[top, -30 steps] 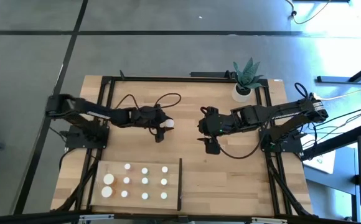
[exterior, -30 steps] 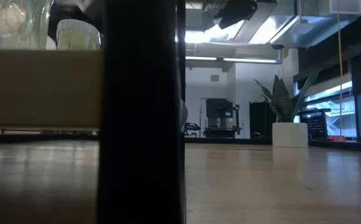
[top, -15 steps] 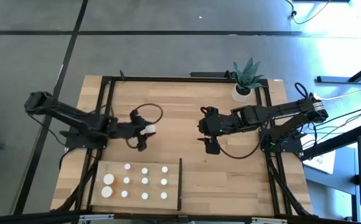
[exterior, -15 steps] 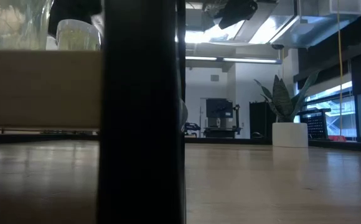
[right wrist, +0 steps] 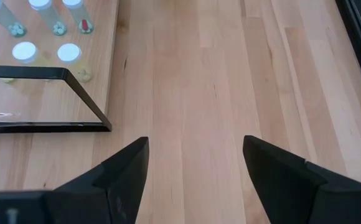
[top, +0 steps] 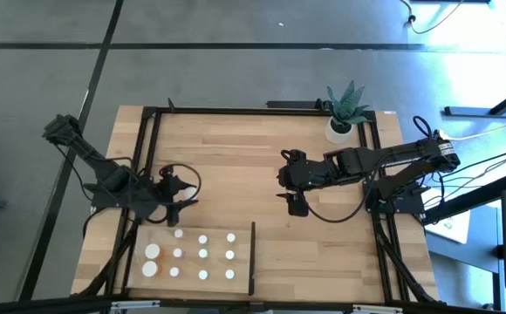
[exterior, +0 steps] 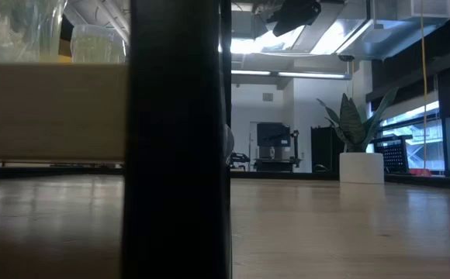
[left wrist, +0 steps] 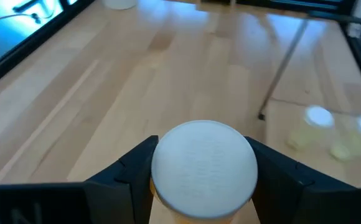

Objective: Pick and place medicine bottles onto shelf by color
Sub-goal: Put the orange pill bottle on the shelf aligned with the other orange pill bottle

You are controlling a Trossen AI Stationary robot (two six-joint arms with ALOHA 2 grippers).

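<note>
White-capped medicine bottle with an orange-tinted body (left wrist: 204, 171): clamped between the left gripper's (top: 176, 186) two dark fingers (left wrist: 134, 165), which press on either side just under the cap. Only the left wrist view shows this grip; from the high view the bottle is a small white dot at the gripper tip, at about 9 o'clock of the table (top: 235, 139), just off the 12 o'clock edge of the shelf.

Shelf, a flat pale-wood plank panel (top: 162, 235) with a thin black upright strip (top: 252, 257) on its 3 o'clock edge: sits at the table's 7 o'clock. High view counts eleven white caps on it in rows (top: 203, 256), two larger ones at the 9 o'clock end (top: 152, 251). Bottle tints do not read from above; the right wrist view picks up a few of these bottles beyond the black frame, mostly pale yellow-green. Low view is partly blocked by the black strip, with a couple of clear bottles on the shelf edge above it.

Right gripper (top: 293, 202): hangs over table centre, jaws spread wide, nothing between them, bare wood below in its wrist view.

White pot with spiky green plant (top: 344, 118): table's 1 o'clock corner.

Change over the last second: left gripper with bottle has travelled from near table centre toward 8 o'clock, arriving at the shelf's edge. Right arm unmoved.
</note>
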